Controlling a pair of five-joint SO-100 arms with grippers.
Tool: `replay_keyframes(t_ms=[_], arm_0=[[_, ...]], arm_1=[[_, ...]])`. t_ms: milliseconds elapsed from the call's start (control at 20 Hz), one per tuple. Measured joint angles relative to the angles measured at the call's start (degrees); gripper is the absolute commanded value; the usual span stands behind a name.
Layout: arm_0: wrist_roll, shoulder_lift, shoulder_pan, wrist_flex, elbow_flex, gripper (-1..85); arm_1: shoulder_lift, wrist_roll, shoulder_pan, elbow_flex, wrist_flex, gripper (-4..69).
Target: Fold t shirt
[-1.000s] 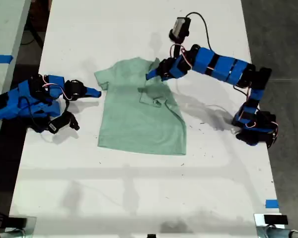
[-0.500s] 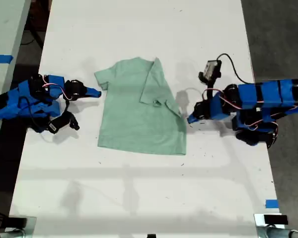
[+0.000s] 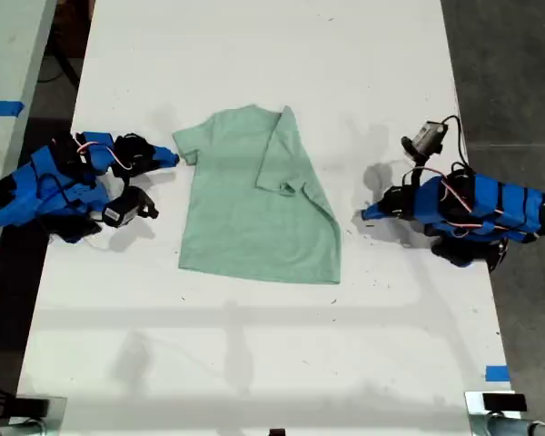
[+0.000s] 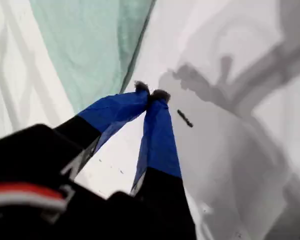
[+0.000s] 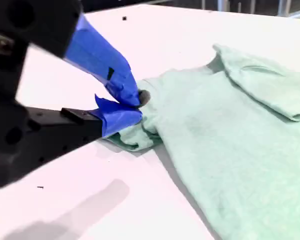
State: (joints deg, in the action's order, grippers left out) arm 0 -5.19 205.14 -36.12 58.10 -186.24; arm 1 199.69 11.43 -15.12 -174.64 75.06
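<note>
The pale mint-green t shirt (image 3: 245, 218) lies flat on the white table (image 3: 254, 363). Its sleeve and side on the exterior view's right are folded over onto the middle. My first gripper (image 3: 363, 215) (image 4: 151, 93) is shut and empty, low over bare table a short way off the t shirt's (image 4: 97, 45) edge on the exterior view's right. My second gripper (image 3: 174, 160) (image 5: 136, 102) is shut, with its tips at the edge of the other sleeve (image 5: 135, 136). No cloth shows between its jaws.
A second table with blue tape (image 3: 2, 107) stands at the exterior view's left. Blue tape (image 3: 497, 372) marks the white table's near corner on the exterior view's right. Dark floor (image 3: 518, 73) lies beyond the table's edge there.
My first gripper has left the folded sleeve on the shirt and drawn back to the exterior view's right, coming down low. My second gripper has shifted slightly towards the sleeve.
</note>
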Motion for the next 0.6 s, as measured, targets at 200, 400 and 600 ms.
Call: replay_keyframes(t_ms=[200, 400, 600], arm_0=[[2.55, 0.00, -2.37, 0.00, 0.00, -0.3], [3.08, 0.00, -5.01, 0.00, 0.00, -0.3], [3.08, 0.00, -10.81, -0.18, 0.00, -0.3]], arm_1=[[0.18, 4.39, -0.88, 0.00, 0.79, 1.3], [0.18, 6.94, -0.70, 0.00, 1.41, 0.8], [0.53, 5.36, -10.28, 0.00, 3.52, 0.8]])
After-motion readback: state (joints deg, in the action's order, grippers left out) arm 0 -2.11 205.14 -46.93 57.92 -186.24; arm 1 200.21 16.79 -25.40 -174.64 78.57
